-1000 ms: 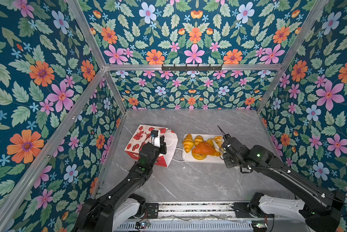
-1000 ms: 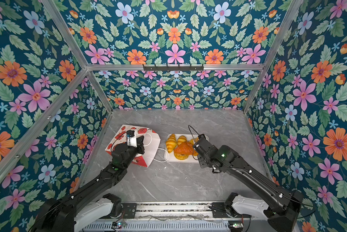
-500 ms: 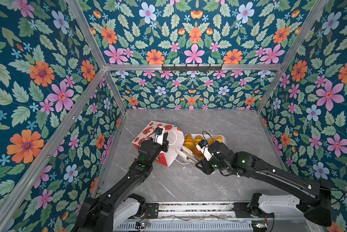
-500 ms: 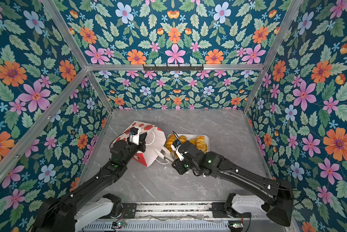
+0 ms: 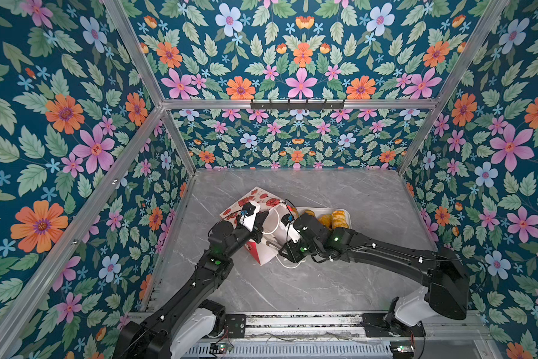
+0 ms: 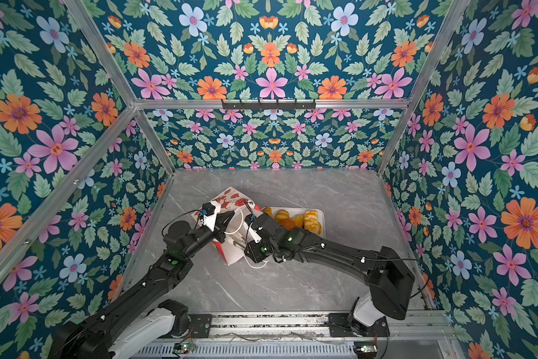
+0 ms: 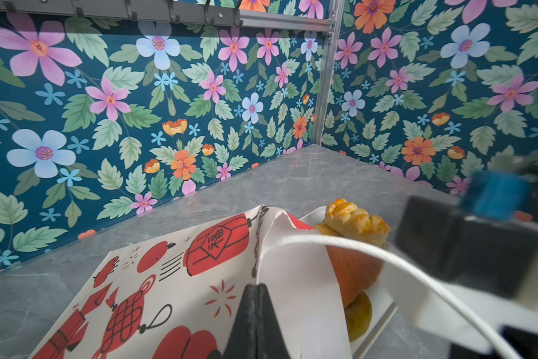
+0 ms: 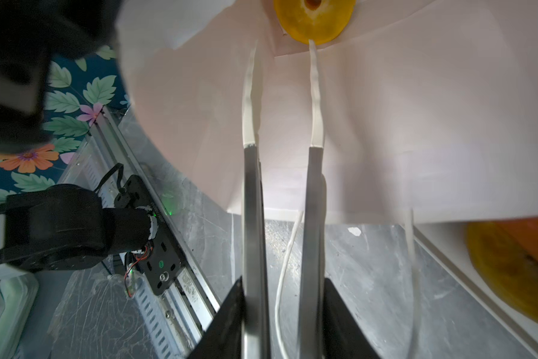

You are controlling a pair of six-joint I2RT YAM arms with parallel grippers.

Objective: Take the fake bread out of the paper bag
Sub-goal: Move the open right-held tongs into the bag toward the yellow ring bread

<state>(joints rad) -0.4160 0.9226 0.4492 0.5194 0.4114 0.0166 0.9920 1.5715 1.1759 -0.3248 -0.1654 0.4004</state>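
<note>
On the grey worktop [image 5: 323, 279] the paper bag [image 5: 255, 199] lies tilted, its mouth just beside the white tray [image 5: 323, 210] carrying most of the fake bread [image 5: 337, 217]. One yellow ring cake [image 8: 314, 18] sits deep inside the bag. The left hand [image 7: 255, 289] pinches the bag's upper rim, and the right hand [image 8: 281, 62], narrowly parted and empty, reaches into the mouth.

Robot test cell, seen over my remote link.

I am working inside a built booth. Printed floral panels [image 5: 74, 124] stand at 9, 12 and 3 o'clock, framed by bare aluminium frame bars [image 5: 205, 103], with a black hook rail [image 5: 297, 105] at 12. The work surface is a grey marble-look tabletop [image 5: 323, 279]. At 6 o'clock a metal mounting rail [image 5: 292, 321] carries my left arm [image 5: 199, 279] and right arm [image 5: 385, 253], with loose wiring [image 8: 134, 267] and a small lit circuit board [image 5: 221, 348] exposed.
</note>
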